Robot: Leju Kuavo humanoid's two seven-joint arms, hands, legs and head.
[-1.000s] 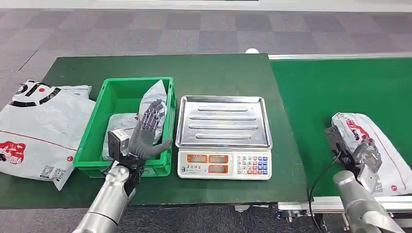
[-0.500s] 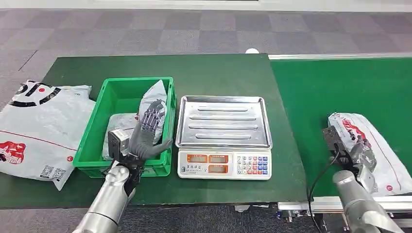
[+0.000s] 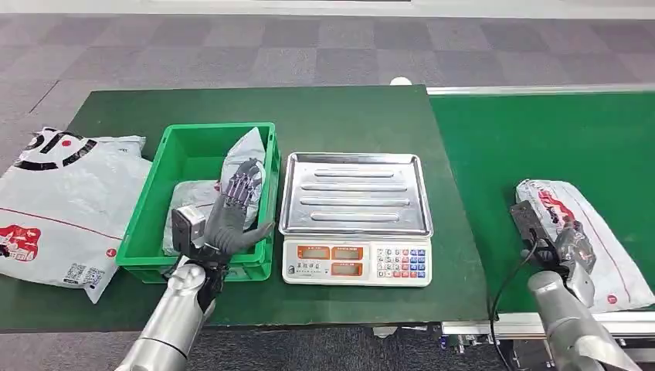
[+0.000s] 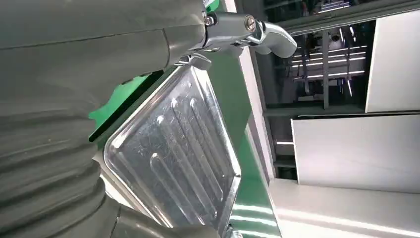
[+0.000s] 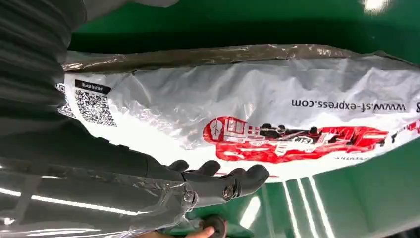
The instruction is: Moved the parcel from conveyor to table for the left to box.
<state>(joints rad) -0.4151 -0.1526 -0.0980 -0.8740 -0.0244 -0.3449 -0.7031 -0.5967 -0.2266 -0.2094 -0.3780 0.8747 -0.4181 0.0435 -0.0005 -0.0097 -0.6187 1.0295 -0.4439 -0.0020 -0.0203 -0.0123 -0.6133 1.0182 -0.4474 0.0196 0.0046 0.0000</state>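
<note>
A: Start at the bottom of the head view. What do the hands do?

B: The left hand stands lower left, fingers spread apart and raised over the near rim of the green bin, holding nothing. The right hand, lower right, lies on the parcel; in the right wrist view its dark fingers curl against the white plastic, but I cannot tell whether they truly grip it.

A: And where is that parcel?

B: On the green conveyor, at the right edge of the frame, well apart from the table.

A: Count things for me.

B: One silver-trayed scale at centre, just beside the bin. Two bagged packages inside the bin, one leaning upright against its right wall. One large white mailer at the left edge, on the dark green table.

A: Any writing?

B: The parcel reads "www.sf-express.com" in the right wrist view, with a red graphic and a QR code. The mailer carries red and black marks too small to read.
</note>
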